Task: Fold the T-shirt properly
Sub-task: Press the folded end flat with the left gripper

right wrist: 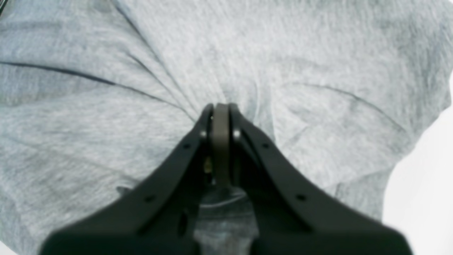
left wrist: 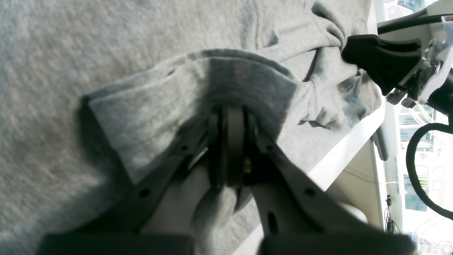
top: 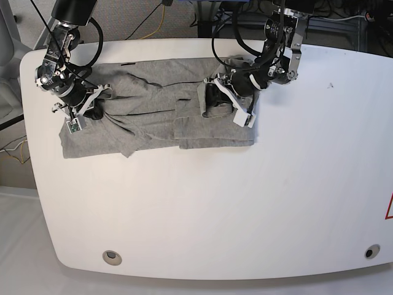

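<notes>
The heather-grey T-shirt lies crumpled across the back left of the white table, plain side showing and no lettering visible. My left gripper is at the shirt's right part, shut on a raised fold of grey cloth; in the left wrist view the fold drapes over its closed jaws. My right gripper is at the shirt's left end, shut on a pinch of fabric. In the right wrist view creases radiate from its tips across the shirt. The right gripper also shows in the left wrist view.
The table's edge runs close to the shirt. Two round holes sit near the table's front corners. Cables hang behind the table's back edge.
</notes>
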`<state>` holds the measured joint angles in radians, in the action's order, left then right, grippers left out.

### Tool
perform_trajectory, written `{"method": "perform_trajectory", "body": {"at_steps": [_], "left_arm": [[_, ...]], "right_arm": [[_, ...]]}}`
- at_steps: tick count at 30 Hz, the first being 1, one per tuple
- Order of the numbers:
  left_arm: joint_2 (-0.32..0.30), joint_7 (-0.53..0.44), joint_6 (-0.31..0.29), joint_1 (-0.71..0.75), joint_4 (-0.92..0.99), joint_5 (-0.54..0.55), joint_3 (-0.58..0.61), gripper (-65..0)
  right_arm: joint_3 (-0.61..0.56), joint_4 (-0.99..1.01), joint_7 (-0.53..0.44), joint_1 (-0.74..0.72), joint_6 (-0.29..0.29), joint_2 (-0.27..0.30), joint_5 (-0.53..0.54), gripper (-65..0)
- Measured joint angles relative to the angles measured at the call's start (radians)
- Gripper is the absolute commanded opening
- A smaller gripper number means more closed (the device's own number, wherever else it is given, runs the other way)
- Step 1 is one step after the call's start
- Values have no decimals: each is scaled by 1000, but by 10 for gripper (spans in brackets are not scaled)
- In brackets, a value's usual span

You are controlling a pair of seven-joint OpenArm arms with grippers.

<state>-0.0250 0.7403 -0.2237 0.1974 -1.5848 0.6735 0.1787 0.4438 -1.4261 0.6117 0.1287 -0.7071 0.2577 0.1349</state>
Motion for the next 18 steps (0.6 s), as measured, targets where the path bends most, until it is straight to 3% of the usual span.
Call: {"method": "perform_trajectory", "body": {"at_steps": [10, 18], "left_arm": [[-32, -4, -1, 16, -106, 0, -2, -631], [-54, 6, 1, 54, -107, -3, -80, -631]], "right_arm": [[0, -1, -6, 6, 0, 0, 0, -650], [0, -1, -6, 6, 0, 0, 0, -650]]}}
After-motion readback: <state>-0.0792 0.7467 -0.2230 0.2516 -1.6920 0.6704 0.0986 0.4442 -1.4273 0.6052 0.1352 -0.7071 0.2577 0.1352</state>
